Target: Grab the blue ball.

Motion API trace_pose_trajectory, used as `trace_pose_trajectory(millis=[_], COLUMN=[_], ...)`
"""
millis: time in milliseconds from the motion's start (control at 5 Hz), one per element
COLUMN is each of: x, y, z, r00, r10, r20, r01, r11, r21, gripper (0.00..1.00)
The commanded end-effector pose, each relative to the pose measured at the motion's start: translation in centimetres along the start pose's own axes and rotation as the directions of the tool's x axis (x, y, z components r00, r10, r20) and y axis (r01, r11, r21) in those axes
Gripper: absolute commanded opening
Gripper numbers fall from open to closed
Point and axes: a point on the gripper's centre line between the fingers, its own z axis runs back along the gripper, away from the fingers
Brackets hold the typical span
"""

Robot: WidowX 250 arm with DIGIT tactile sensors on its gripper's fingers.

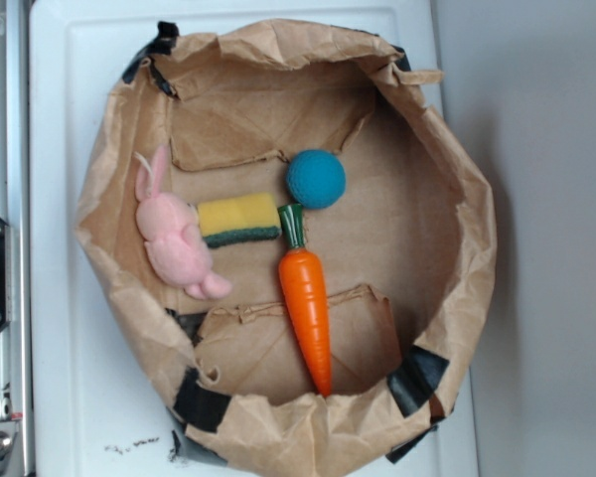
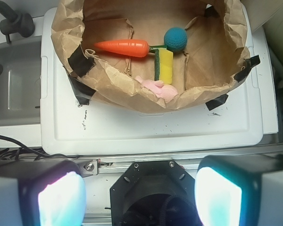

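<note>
The blue ball (image 1: 316, 179) (image 2: 175, 38) is a small fuzzy teal ball lying inside a brown paper bag (image 1: 447, 248) (image 2: 132, 96) with rolled-down walls. It touches the green top of an orange toy carrot (image 1: 308, 303) (image 2: 122, 46). In the wrist view my gripper (image 2: 139, 197) hangs well back from the bag, over the robot's black base. Its two pale fingers (image 2: 59, 200) stand wide apart with nothing between them. The gripper does not show in the exterior view.
A yellow-and-green sponge (image 1: 238, 219) (image 2: 163, 65) and a pink plush rabbit (image 1: 174, 238) (image 2: 156, 88) lie in the bag beside the ball. The bag stands on a white tray (image 1: 55, 328) (image 2: 155, 132), taped at its corners. A grey sink basin (image 2: 14, 89) is left of the tray.
</note>
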Motion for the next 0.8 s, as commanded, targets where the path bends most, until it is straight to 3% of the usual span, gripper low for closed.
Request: trace_pose_trajectory(millis=[0,200,600], x=[0.0,4.9,4.9], y=[0.0,0.1,0.1], z=[0.0,-1.1,-1.1], r00=[1.0,0.997,0.997], r10=[0.0,0.081,0.081], r20=[0.0,0.016,0.016], r01=[0.0,-0.08,-0.08], r11=[1.0,0.996,0.996], r21=[0.0,-0.038,-0.038], gripper=[1.0,1.0,1.0])
